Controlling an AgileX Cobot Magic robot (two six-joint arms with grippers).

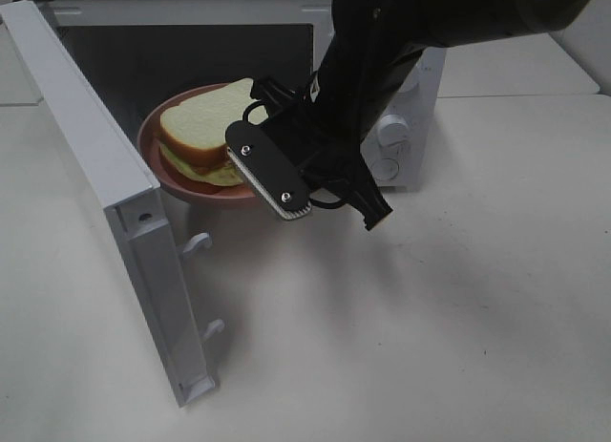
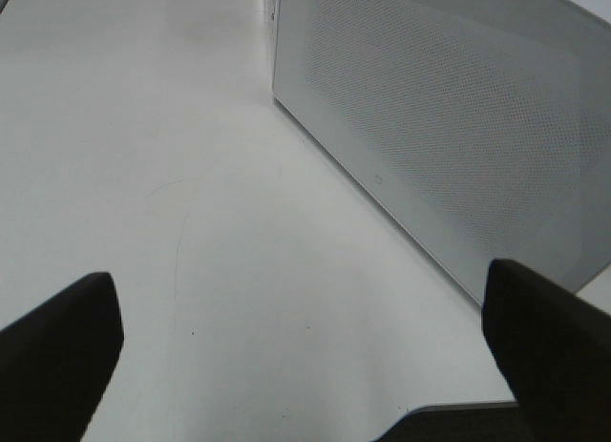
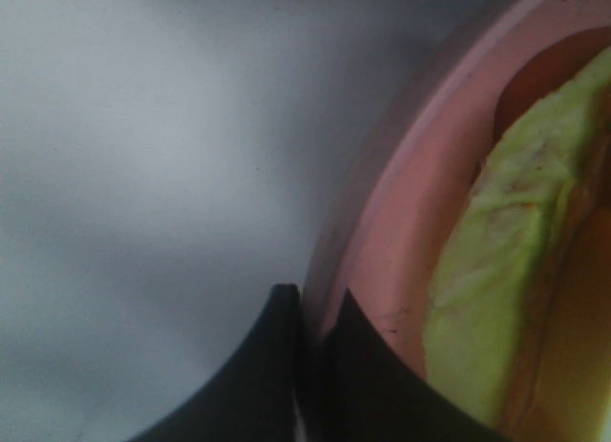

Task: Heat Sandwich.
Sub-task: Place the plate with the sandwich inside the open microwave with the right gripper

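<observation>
Pinched tight on near rim of pink plate [image 1: 153, 154] with right gripper [image 3: 313, 308], sandwich [image 1: 205, 127] straight ahead toward back of microwave [image 1: 412, 98]; left gripper [image 2: 296, 304] spread wide, empty, outside door [image 1: 91, 136]

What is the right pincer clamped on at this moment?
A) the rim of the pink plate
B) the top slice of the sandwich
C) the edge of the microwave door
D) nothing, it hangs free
A: in the right wrist view the right pincer has its two dark fingers closed on the rim of the pink plate, and the sandwich lies untouched on the plate beside them.
</observation>
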